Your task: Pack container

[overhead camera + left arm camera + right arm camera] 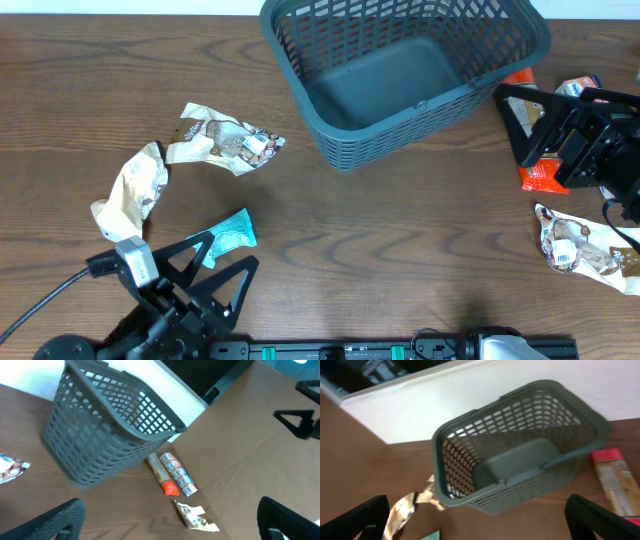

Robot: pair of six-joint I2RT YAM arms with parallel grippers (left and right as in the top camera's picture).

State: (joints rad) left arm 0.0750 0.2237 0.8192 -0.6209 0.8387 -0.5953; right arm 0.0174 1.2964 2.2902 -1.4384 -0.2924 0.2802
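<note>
Container (385, 85), a dark grey-blue lattice basket, stands upright at the far centre-right of the wooden surface (400, 240), its solid floor exposed. Left gripper (234, 250) sits at the near left with fingers spread, and a teal packet (235, 230) lies at its far fingertip. Right gripper (508, 125) sits at the right, just beside the container, fingers spread above an orange packet (540, 178). Crumpled foil packets (225, 140) lie left of the container.
</note>
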